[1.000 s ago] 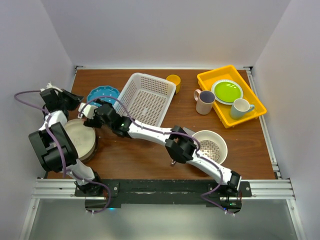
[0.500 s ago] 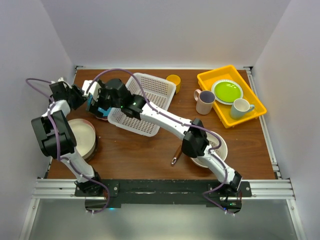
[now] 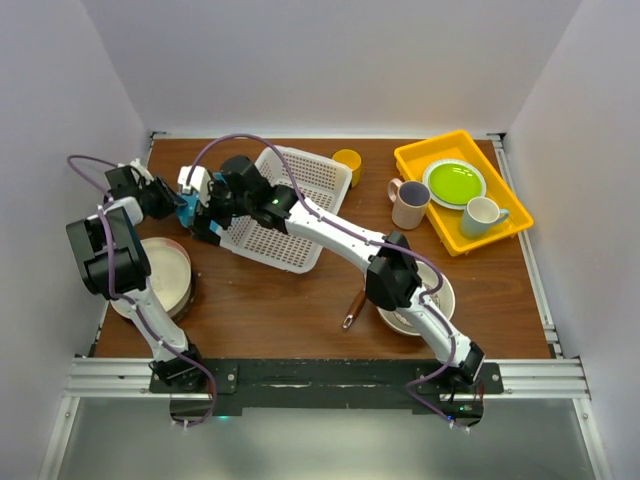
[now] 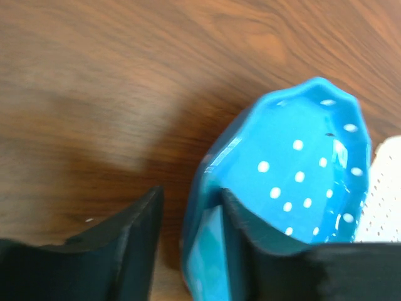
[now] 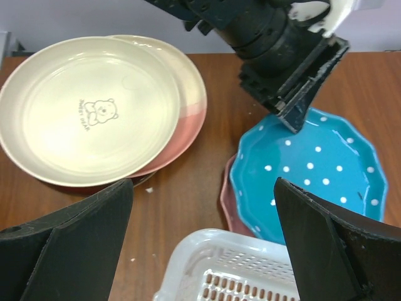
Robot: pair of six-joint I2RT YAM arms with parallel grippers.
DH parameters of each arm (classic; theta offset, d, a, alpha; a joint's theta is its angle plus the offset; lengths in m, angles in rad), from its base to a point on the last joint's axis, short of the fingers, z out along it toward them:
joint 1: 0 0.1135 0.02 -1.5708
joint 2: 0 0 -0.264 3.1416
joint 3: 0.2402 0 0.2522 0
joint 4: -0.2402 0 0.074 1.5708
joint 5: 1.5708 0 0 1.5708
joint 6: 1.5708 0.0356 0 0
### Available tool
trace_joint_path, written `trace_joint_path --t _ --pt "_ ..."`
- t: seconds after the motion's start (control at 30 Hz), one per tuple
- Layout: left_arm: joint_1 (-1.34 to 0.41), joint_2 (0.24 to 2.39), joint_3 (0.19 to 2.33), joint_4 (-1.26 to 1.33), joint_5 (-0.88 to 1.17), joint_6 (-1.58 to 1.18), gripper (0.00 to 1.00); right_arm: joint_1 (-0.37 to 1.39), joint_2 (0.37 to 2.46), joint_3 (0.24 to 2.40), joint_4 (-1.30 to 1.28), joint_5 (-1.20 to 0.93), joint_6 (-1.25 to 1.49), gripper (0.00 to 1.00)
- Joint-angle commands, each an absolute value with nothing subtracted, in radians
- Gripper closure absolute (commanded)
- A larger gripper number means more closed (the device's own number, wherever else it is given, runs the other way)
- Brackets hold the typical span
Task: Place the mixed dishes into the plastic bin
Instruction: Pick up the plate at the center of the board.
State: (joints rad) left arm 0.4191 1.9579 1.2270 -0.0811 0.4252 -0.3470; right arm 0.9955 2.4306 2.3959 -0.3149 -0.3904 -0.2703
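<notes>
The plastic bin [image 3: 318,182] holds no dishes, so this looks like the first pickup. Left of it the blue dotted plate [image 5: 313,175] lies on a pink plate [image 5: 227,188], which only the right wrist view shows. The left tool [image 4: 189,207] straddles the blue rim, unpinched; it must close, then lift. The right tool [image 5: 203,185] gapes wide over the bin's corner.

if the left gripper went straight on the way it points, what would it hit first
The blue dotted plate. Its rim sits between the open jaws of the left gripper, so pushing on would likely take the plate deeper in. The white bin lies just beyond, though depth is unclear.
</notes>
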Motion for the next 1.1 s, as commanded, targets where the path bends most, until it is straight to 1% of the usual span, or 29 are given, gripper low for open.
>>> trace_joint_path --t 0.0,0.07,0.1,0.13,0.17,0.53,0.8,0.9,1.07 --pt "0.422 1.968 1.250 -0.046 0.515 -0.305 0.73 0.989 2.326 2.384 -0.310 -0.448 -0.239 0.02" --pt "0.429 1.967 1.249 -0.037 0.546 -0.310 0.84 0.989 2.319 2.373 -0.308 -0.452 -0.235 0.02" --pt "0.431 1.965 1.246 -0.032 0.557 -0.316 0.94 0.989 2.318 2.369 -0.310 -0.454 -0.233 0.02" --pt "0.436 1.962 1.243 -0.020 0.574 -0.322 0.99 0.988 2.310 2.359 -0.310 -0.456 -0.233 0.02" --pt "0.437 1.954 1.239 -0.015 0.580 -0.328 1.00 0.989 2.309 2.352 -0.310 -0.457 -0.233 0.02" --pt "0.506 1.772 1.209 0.074 0.603 -0.474 1.00 0.986 2.279 2.301 -0.308 -0.465 -0.236 0.02" --pt "0.532 1.709 1.163 0.126 0.649 -0.586 1.00 0.983 2.263 2.276 -0.305 -0.437 -0.224 0.02" --pt "0.552 1.672 1.138 0.158 0.663 -0.636 1.00 0.967 2.252 2.276 -0.293 -0.426 -0.166 0.02" --pt "0.554 1.602 1.108 0.219 0.681 -0.716 1.00 0.922 2.226 2.278 -0.272 -0.434 0.006 0.02"
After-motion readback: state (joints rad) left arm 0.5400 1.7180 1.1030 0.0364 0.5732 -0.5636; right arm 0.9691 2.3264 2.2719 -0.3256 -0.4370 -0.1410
